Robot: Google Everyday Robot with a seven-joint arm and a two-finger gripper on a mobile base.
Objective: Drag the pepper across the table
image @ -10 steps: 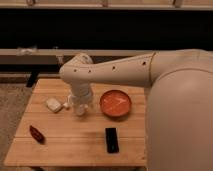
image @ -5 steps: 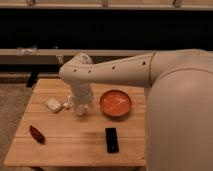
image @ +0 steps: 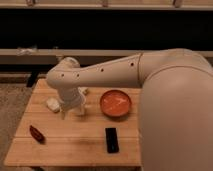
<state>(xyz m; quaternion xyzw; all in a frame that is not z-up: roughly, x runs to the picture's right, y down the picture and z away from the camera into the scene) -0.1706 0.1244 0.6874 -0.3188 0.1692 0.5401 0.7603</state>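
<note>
The arm and hand are shifting left between the earlier view and this one: only the objects are keeping their places. The hand (image: pixel 71 113) is hanging over the left-middle of the worktop (image: pixel 80 147), pointing downward, and it is standing released, with bare wood showing between its two prongs and nothing in its grasp. The pepper (image: pixel 36 133) is lying near the front left corner of the worktop, well apart from the hand. A small pale object (image: pixel 52 104) is sitting just left of the hand, and the round orange-red dish (image: pixel 116 103) is resting to its right. A flat black device (image: pixel 112 139) is lying in front of the dish.
</note>
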